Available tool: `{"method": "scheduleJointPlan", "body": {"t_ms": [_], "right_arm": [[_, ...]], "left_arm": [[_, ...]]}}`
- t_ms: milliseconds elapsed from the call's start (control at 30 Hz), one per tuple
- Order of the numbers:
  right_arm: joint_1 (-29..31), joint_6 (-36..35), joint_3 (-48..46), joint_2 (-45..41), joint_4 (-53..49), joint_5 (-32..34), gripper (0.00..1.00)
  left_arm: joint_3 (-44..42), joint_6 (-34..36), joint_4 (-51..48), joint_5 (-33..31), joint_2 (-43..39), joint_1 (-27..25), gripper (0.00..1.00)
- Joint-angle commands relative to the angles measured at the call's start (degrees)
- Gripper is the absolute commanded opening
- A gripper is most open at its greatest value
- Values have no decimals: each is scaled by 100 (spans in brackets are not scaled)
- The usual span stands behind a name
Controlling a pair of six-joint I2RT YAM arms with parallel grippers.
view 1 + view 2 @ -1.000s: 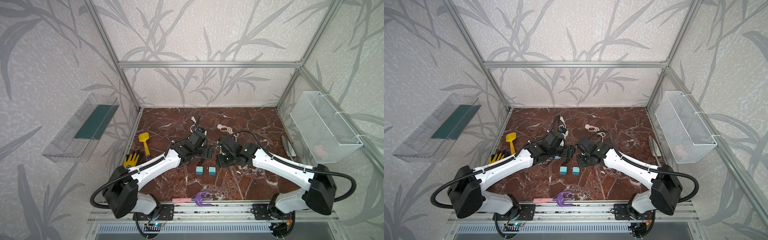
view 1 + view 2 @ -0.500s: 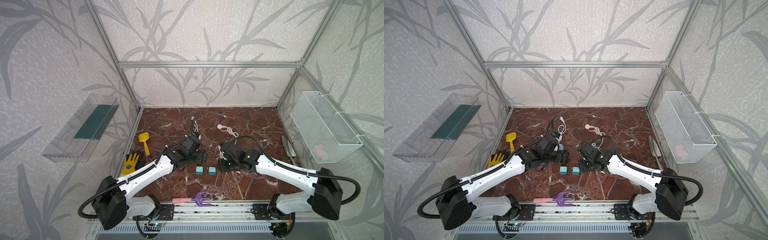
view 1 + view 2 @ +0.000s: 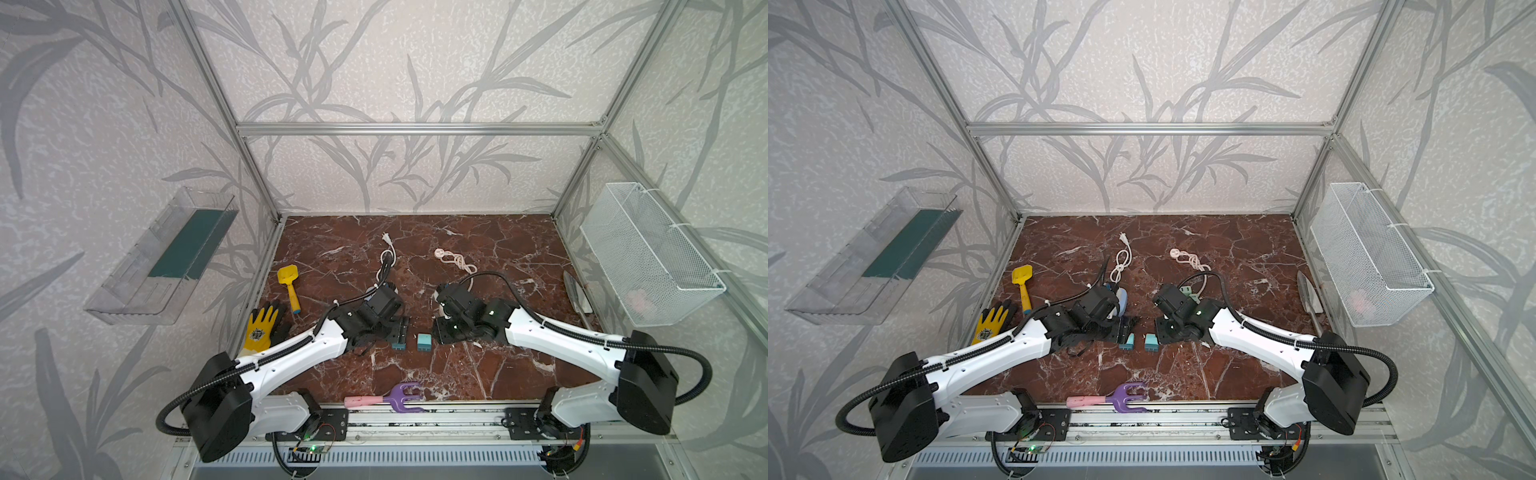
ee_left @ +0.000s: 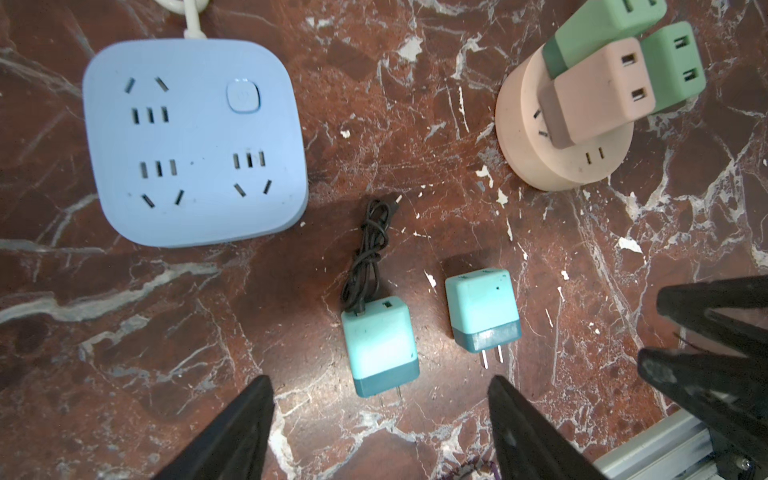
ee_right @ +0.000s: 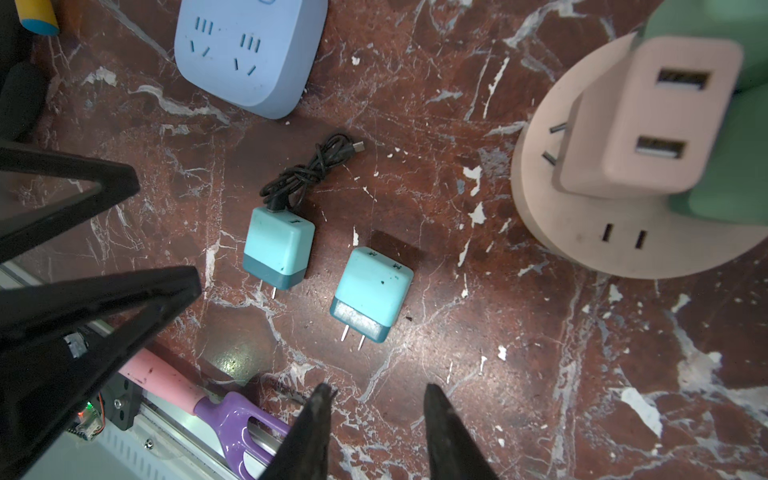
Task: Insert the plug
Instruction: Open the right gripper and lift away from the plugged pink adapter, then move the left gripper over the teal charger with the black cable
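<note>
Plug (image 5: 372,291), a two-tone teal cube, lies flat, both prongs bare.

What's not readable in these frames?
- Blue power strip: in a top view, mostly behind the left arm.
- Round pink socket: right wrist view, cut by the frame edge; green adapters on it blurred.
- Pink item in the wire basket: top views, too small behind mesh.

Left side: yellow toy shovel (image 3: 289,282), yellow glove (image 3: 261,328) nearer the front. Purple rake (image 3: 390,400) — pink handle — at front edge. Wire basket (image 3: 648,257) on right wall, clear tray (image 3: 162,257) on left wall.
</note>
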Motion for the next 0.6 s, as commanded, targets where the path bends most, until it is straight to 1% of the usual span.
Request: {"method": "scheduleJointPlan", "body": {"t_ms": [0, 167, 233, 267, 333, 400, 500, 567], "right_arm": [[30, 18, -9, 89, 123, -90, 38], [31, 18, -12, 93, 155, -122, 37], [33, 25, -9, 92, 171, -134, 37], [25, 24, -9, 92, 182, -161, 37], [24, 31, -7, 92, 202, -191, 37], [24, 29, -6, 101, 232, -200, 37], [0, 10, 23, 116, 260, -216, 37], [-18, -34, 52, 119, 250, -244, 37]], "left_arm": [[-76, -222, -178, 23, 75, -103, 78], [-62, -302, -177, -8, 317, -243, 77], [-4, -320, -253, -132, 377, -252, 77], [59, -336, -362, -320, 381, -240, 77], [179, -547, -621, -968, 356, -197, 77], [307, -426, -692, -1345, 299, 27, 78], [522, -190, -534, -1375, 262, 511, 80], [653, -39, -360, -1322, 340, 790, 84]]}}
